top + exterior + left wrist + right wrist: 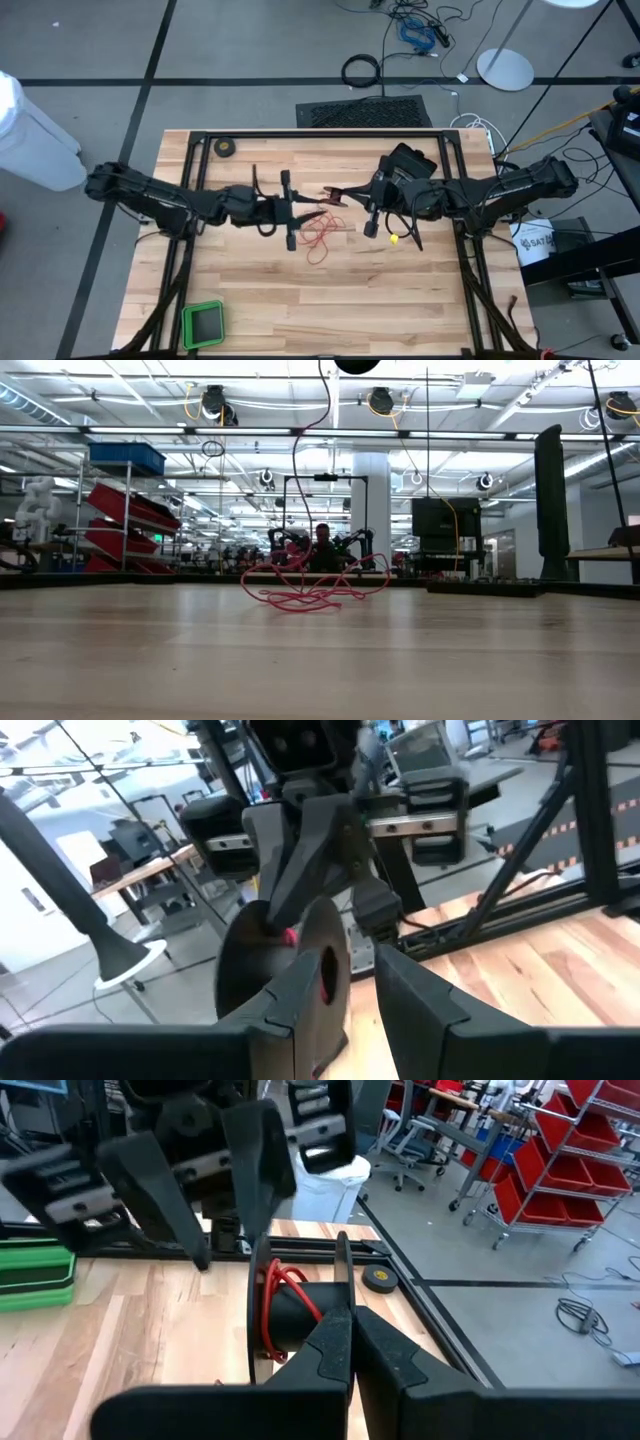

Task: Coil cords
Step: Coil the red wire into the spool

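The red wire [320,236] lies in a loose tangle on the table's middle, and one strand [296,470] rises from the tangle [310,588] out of the low view's top. The small black reel [295,1315] has a few red turns on its core and hangs above the table with my right gripper [347,1325] shut on it. My left gripper [312,213] faces it from the table's left, level, with its fingers [300,1005] apart right beside the reel's flange [275,955]. A bit of red wire [325,982] shows by one left finger. Whether that finger touches the wire, I cannot tell. My right gripper pinches the rim of one reel flange [340,1285] between its two shut fingers. It reaches in about level from the table's right. The reel is lifted clear of the table with its axis level, and the wire trails slack from it down to the tangle.
A black tape roll [226,148] lies at the table's far left corner. A green box [203,323] sits at the near left. A black device [410,160] stands behind the right gripper, and a small yellow piece [393,238] lies on the wood near it.
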`<state>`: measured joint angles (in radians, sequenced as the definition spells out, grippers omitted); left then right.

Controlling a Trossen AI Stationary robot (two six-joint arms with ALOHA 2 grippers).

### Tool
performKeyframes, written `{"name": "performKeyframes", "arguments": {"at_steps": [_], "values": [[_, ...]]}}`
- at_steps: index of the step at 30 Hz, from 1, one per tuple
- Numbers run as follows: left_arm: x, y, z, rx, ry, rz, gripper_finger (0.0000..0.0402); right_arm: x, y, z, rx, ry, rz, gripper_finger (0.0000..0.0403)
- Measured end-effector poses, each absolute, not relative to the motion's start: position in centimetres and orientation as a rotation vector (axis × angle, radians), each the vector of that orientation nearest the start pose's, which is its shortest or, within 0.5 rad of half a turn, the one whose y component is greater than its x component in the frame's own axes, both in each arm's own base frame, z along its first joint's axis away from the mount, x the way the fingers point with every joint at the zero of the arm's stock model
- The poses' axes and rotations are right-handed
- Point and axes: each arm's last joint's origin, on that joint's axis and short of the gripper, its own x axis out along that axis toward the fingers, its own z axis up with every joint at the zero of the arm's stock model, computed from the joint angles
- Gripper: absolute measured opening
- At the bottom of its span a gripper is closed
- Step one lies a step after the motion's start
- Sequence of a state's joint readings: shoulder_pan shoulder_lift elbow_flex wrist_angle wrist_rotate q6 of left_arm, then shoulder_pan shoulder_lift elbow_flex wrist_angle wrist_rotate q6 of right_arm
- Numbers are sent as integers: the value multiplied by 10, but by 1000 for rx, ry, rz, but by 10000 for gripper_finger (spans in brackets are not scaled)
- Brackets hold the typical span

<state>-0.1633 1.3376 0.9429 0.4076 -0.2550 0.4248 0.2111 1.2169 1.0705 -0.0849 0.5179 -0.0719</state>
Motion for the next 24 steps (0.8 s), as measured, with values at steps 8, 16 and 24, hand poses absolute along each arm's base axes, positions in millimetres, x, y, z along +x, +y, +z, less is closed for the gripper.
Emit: {"name": "performKeyframes", "arguments": {"at_steps": [8, 16, 24], "values": [[312, -38, 319, 426, 28, 108, 104, 267, 42, 353, -156, 231, -304, 0], [302, -45, 331, 433, -11, 100, 104, 267, 43, 353, -160, 234, -299, 0], [293, -44, 338, 434, -2, 145, 104, 267, 43, 353, -160, 237, -299, 0]]}}
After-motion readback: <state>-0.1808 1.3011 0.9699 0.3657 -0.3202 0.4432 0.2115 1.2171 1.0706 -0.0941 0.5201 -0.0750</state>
